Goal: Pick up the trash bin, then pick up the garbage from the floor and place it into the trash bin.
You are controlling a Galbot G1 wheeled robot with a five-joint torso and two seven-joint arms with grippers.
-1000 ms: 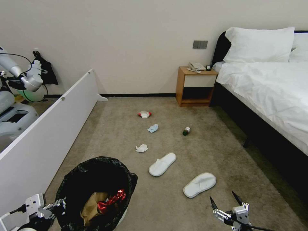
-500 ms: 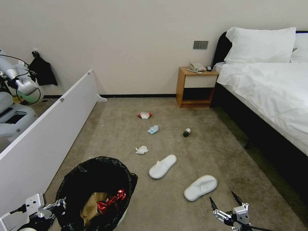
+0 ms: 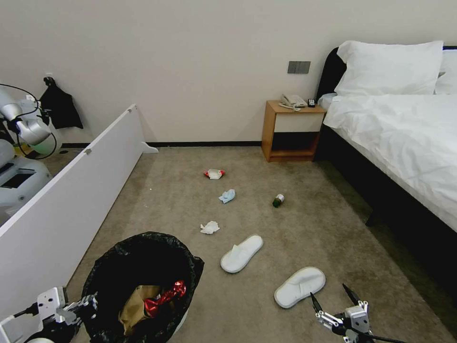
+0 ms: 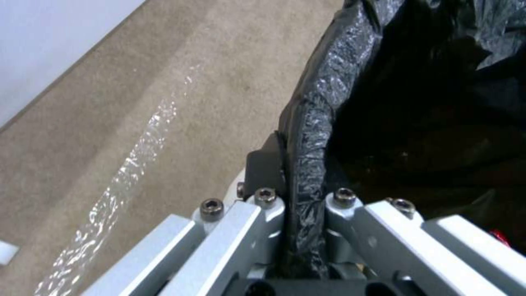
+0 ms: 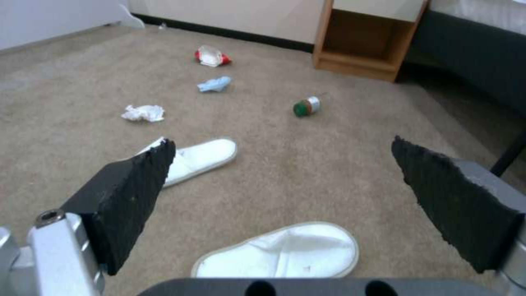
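1. Head view: the left gripper (image 3: 76,305) pinches the rim of the round white trash bin lined with crinkly black plastic (image 3: 143,286); two flat white slippers (image 3: 300,287) lie on the beige carpet floor (image 3: 295,228).
2. Left wrist view: jaws clamp the bag-covered rim.
3. Right wrist view: the right gripper (image 5: 285,193), spread wide, hangs above the nearer slipper, not the next pick, with the garbage lying beyond.

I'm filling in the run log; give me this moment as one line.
left tool: shut on trash bin rim | right tool: open, above near slipper | in bin: red wrapper, carton
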